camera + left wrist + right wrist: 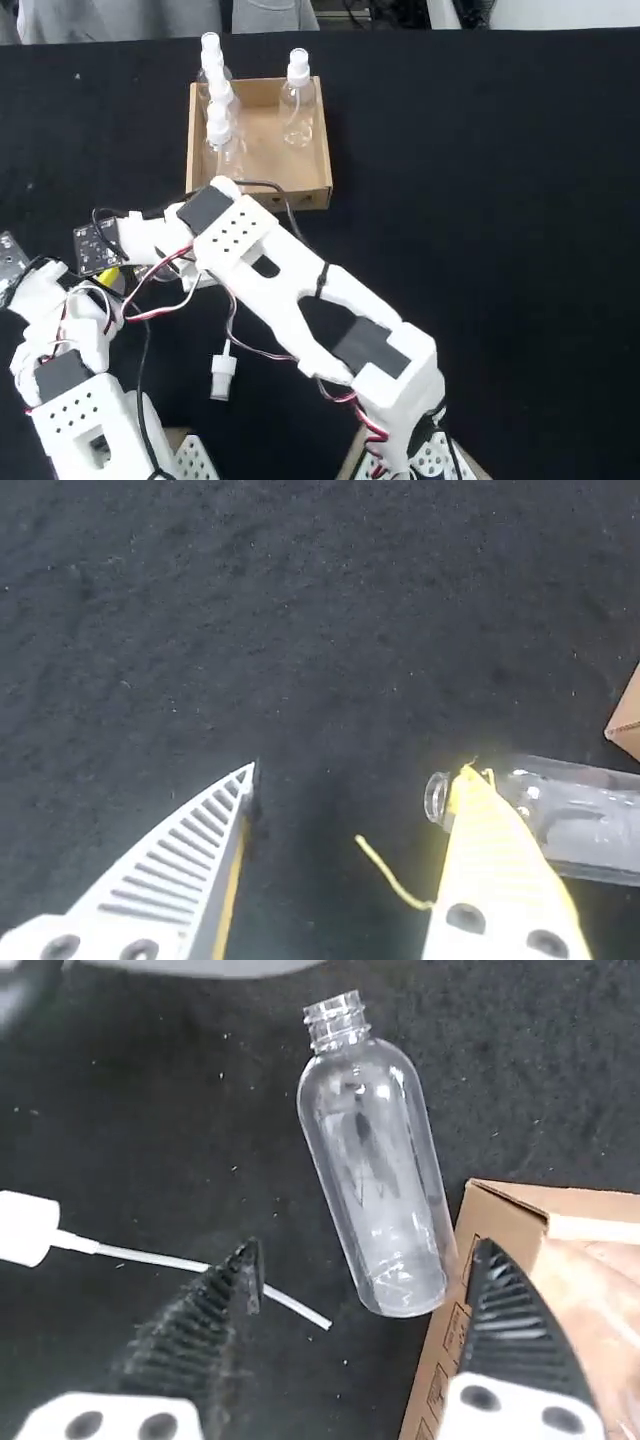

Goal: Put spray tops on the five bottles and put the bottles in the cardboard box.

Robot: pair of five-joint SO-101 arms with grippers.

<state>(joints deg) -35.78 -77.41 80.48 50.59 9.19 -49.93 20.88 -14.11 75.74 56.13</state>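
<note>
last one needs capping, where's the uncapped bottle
In the right wrist view the uncapped bottle lies on its side on the table, between a corner of the cardboard box and the loose spray top, ahead of the right gripper.

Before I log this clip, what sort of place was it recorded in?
Probably a robotics lab or workshop bench: a black-covered table, two white arms with exposed wires, and a cardboard box holding spray bottles, apparently as practice props.
</note>
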